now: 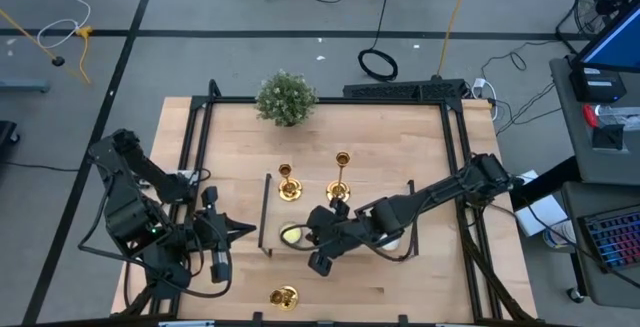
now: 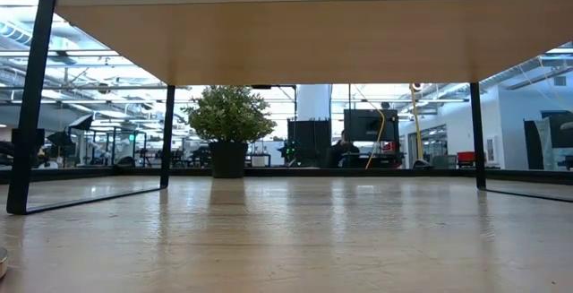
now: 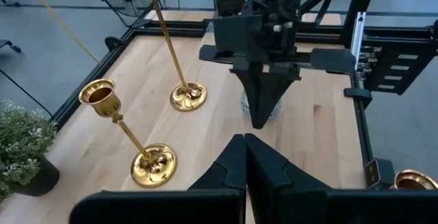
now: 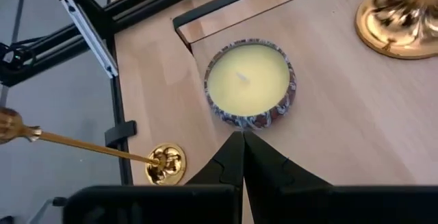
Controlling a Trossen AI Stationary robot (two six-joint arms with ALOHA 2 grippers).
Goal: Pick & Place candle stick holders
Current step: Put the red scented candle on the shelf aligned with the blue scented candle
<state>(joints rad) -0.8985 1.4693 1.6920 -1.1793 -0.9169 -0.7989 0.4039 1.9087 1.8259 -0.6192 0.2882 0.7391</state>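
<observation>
Candlesticks: three gold ones, two on a raised shelf and one on the worktop (image 1: 400,147). Two are near the middle, a shorter one (image 1: 288,185) and a taller one (image 1: 340,179); the third (image 1: 284,296) is at the near edge, well apart from them. Polished metal, so probably stiff, fairly light and slippery. Each is top-heavy on a thin stem over a flared base, so it would likely tip if nudged. The stem just above the base looks the safest hold. The right gripper (image 1: 318,260) hangs by a yellow candle (image 4: 250,81), jaws together and empty. The left gripper (image 1: 247,231) waits at the left, jaws together too.
</observation>
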